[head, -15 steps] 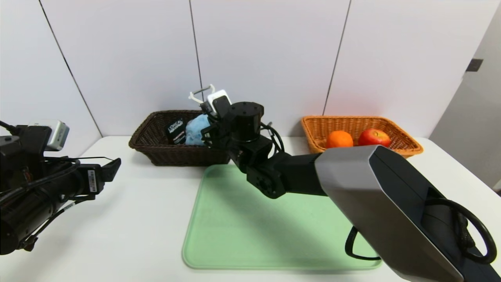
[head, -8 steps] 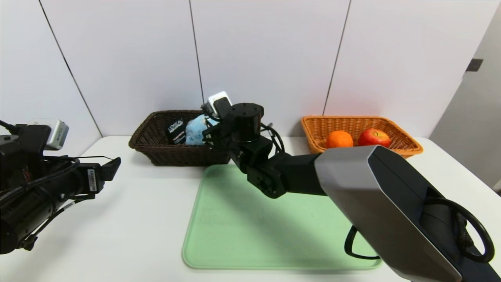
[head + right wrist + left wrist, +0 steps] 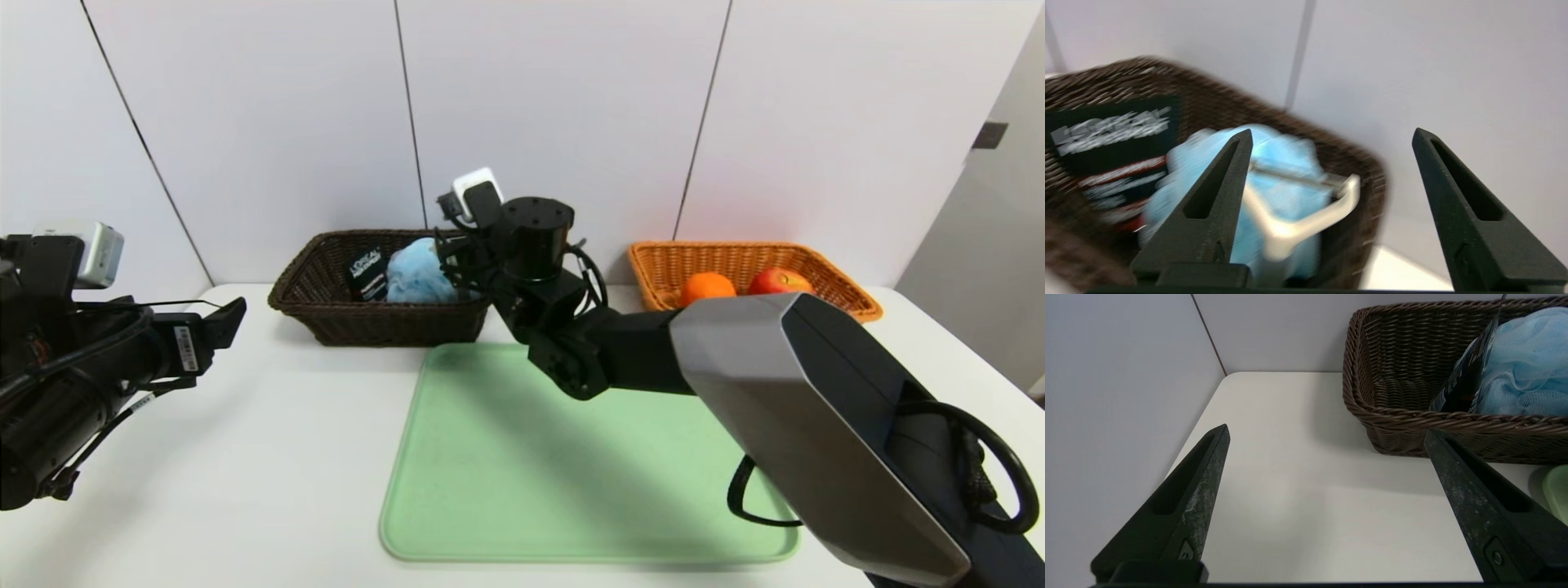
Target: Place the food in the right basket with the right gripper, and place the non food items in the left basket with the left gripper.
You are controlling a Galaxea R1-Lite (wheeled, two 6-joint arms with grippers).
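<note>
Peeler, seemingly crosswise over pouf

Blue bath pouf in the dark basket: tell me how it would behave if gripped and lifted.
The pouf looks like loose, fluffy mesh, so it would probably squash between jaws and weigh little. Bunched folds suggest it snags rather than slips. Wedged beside the black tube, it might drag that along.

You've got the tray at the centre of the table, so read everything off it. Behind it to the left sits the left basket, holding the tube, the pouf and the peeler. Behind it to the right sits the right basket, with the orange and apple inside, side by side.
</note>
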